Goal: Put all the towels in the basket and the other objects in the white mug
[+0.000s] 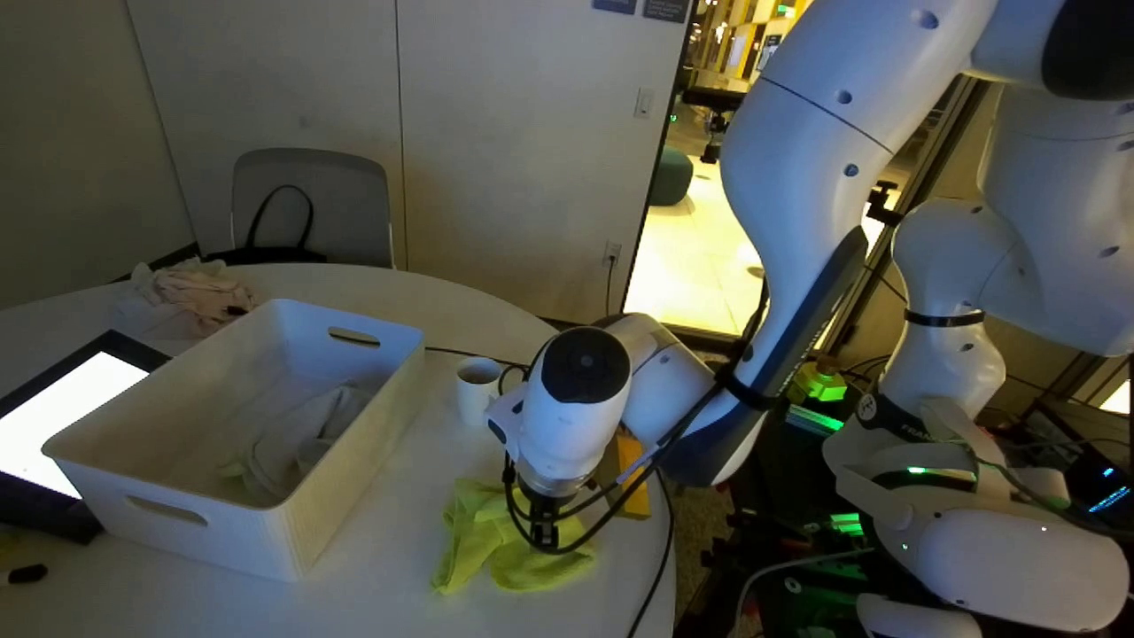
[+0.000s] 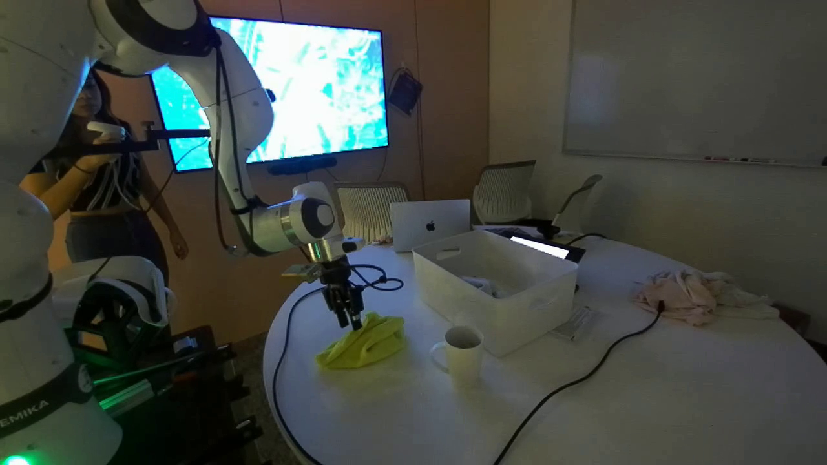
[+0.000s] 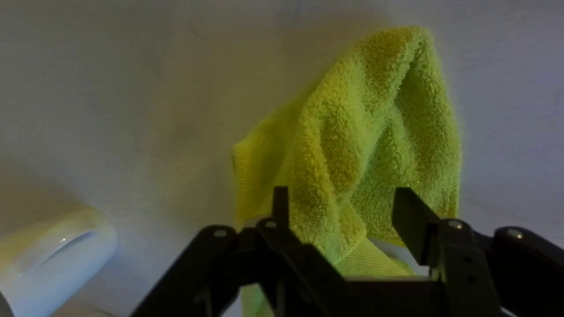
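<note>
the gripper (image 3: 342, 202) is being held low over the green towel (image 3: 352, 132), and its fingers (image 3: 412, 224) are being held apart, with the green towel being shown between them in the wrist view. whether it is being touched cannot be told. crumpled, it is being borne by the table (image 2: 387, 420). in an exterior view, the mug (image 2: 464, 361) is being seen upright at three o'clock from the green towel, and the basket (image 2: 530, 313) at two o'clock; in the wrist view, part of the mug is being shown at eight o'clock. in an exterior view, the grey towel (image 1: 306, 443) is being contained in the basket. in an exterior view, the pink cloth (image 2: 678, 297) is being borne by the table at three o'clock from the basket, well apart from it.
</note>
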`<state>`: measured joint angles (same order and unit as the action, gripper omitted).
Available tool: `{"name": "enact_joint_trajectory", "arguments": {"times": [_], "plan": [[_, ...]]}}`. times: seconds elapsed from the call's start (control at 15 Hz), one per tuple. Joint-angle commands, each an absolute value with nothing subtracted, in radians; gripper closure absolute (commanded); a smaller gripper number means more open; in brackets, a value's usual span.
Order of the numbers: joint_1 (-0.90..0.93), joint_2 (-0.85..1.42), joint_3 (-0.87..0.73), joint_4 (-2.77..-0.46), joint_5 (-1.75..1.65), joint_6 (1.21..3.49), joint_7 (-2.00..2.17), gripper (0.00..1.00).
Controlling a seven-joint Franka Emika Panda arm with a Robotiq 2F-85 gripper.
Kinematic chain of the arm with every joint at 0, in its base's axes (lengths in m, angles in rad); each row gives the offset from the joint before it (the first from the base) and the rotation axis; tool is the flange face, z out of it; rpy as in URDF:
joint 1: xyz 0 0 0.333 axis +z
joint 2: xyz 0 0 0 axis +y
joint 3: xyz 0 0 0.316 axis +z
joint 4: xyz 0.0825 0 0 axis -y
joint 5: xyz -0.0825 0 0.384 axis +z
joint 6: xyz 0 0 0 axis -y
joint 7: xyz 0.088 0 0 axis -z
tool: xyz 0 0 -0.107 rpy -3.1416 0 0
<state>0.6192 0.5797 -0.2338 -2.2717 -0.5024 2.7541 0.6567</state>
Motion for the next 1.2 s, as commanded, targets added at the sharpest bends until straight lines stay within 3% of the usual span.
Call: {"name": "enact_joint_trajectory", "arguments": {"times": [0.0, 0.27, 0.67, 1.13], "plan": [[0.634, 0.593, -0.251, -2.265, -0.518, 2.757, 0.667, 0.67], [0.641, 0.590, -0.265, -2.271, -0.522, 2.753, 0.671, 0.97], [0.648, 0.588, -0.293, -2.281, -0.528, 2.754, 0.691, 0.99], [0.759, 0.552, -0.490, -2.331, -0.609, 2.702, 0.971, 0.99]]}}
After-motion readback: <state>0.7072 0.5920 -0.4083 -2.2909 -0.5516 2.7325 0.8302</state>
